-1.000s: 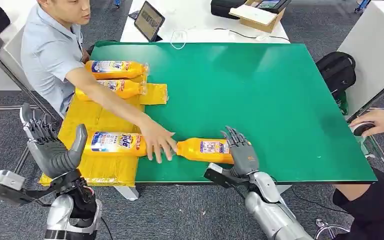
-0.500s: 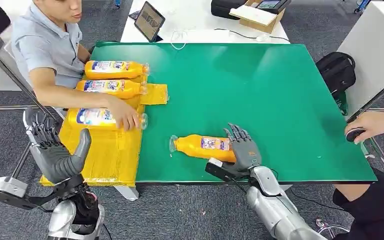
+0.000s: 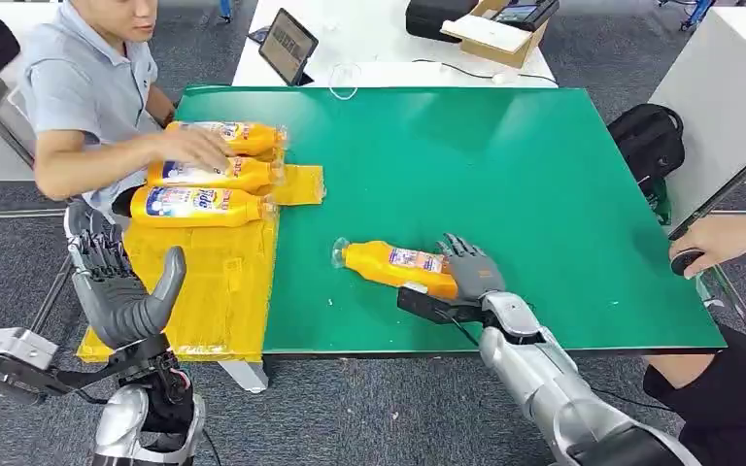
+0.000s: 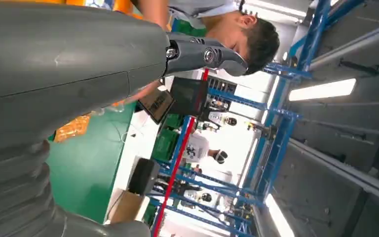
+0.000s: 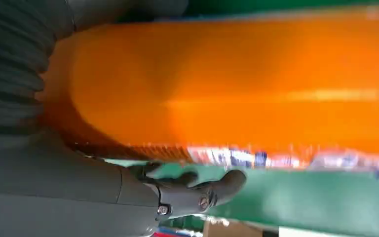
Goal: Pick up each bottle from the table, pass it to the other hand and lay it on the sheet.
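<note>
- The left hand [image 3: 121, 291], grey and many-fingered, is raised beside the near-left corner of the table, fingers spread and holding nothing; I judge it is waiting to receive.
- The crinkled yellow plastic sheet [image 3: 216, 286] covers the left strip of the flat green table [image 3: 544, 175], its near half bare.
- The right hand [image 3: 471, 275] is wrapped over the base end of an orange plastic bottle with a white and blue label [image 3: 393, 267], which lies on its side near the table's front edge, cap pointing toward the sheet and tilted slightly away from the robot.
- In the right wrist view the thumb [image 5: 197, 195] curls under the bottle's orange body, so the hand appears to be closing on it; whether the bottle is lifted off the table I cannot tell.
- Step in hand, as I judge it: picking up bottle number 4. Next comes a firm grip, a lift clear of the table, and a carry leftward to hand it over.
- Farther back, 3 matching orange bottles [image 3: 199, 206] lie side by side on the sheet's far end.
- A seated person's hand [image 3: 194, 146] rests on the 2 farthest of them.
</note>
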